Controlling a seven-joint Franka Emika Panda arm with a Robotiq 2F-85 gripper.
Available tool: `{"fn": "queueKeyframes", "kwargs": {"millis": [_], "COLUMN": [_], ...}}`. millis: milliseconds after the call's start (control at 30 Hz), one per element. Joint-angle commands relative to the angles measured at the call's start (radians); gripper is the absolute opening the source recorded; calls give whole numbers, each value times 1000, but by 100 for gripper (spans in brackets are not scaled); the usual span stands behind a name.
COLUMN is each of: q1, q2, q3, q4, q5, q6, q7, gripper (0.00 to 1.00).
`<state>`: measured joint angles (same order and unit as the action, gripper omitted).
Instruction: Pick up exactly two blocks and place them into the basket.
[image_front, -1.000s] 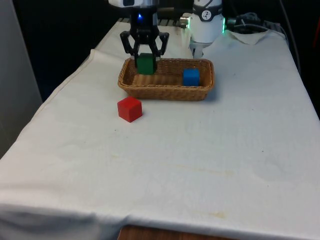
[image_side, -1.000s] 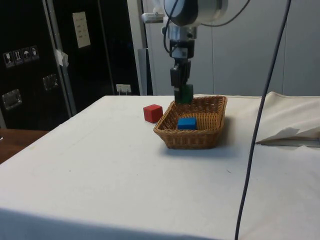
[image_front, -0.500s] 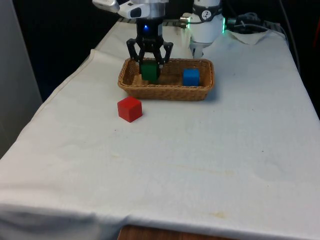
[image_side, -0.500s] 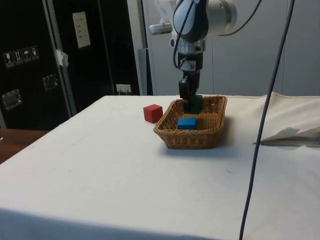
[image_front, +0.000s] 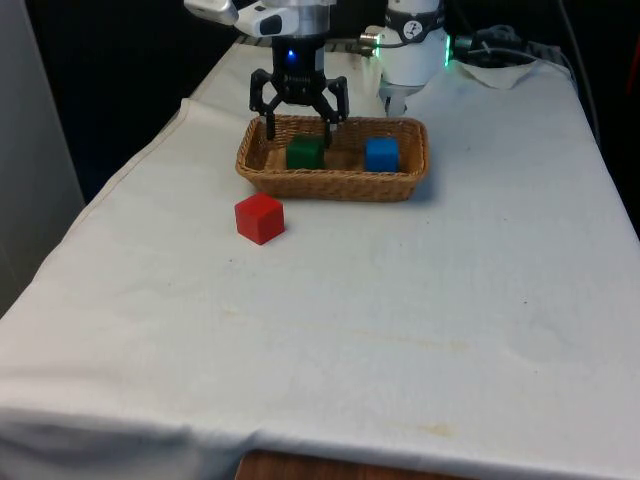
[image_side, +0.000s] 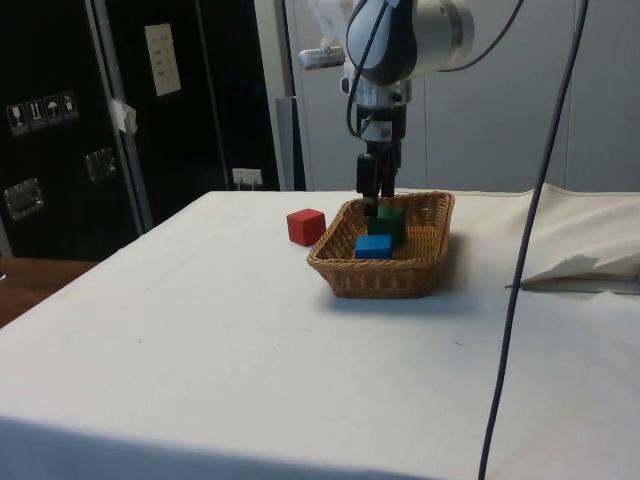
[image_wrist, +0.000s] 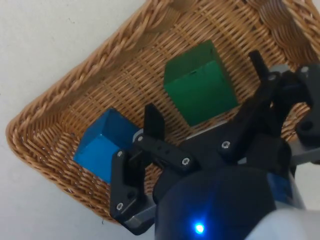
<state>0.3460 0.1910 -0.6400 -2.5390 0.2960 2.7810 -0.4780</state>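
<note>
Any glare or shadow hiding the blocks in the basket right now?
Front view: even light, green block and blue block clear in the basket. Wrist view: no glare, open gripper overlaps the green block's edge.

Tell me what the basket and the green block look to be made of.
Basket: woven wicker or rattan, light brown, matte; the plaited strands and braided rim show. Green block: looks like painted wood with a dull finish and crisp flat faces, though it could be plastic.
</note>
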Motion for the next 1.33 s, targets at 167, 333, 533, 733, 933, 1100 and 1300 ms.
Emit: {"fn": "queueKeyframes", "kwargs": {"millis": [167,333,533,733,933,1100,1300], "q1": [0,10,10,9,6,4,1], "q2": [0,-12,-33,-58,-87,-104,-114], "q3": [0,9,34,65,93,108,131], "q4": [0,16,34,52,66,70,78], "q5": [0,-5,-21,-33,-32,-28,-12], "q6": [-1,-12,-28,-42,-56,-58,-54], "q7": [0,18,48,76,70,56,41], "gripper": [100,100,100,100,100,100,100]}}
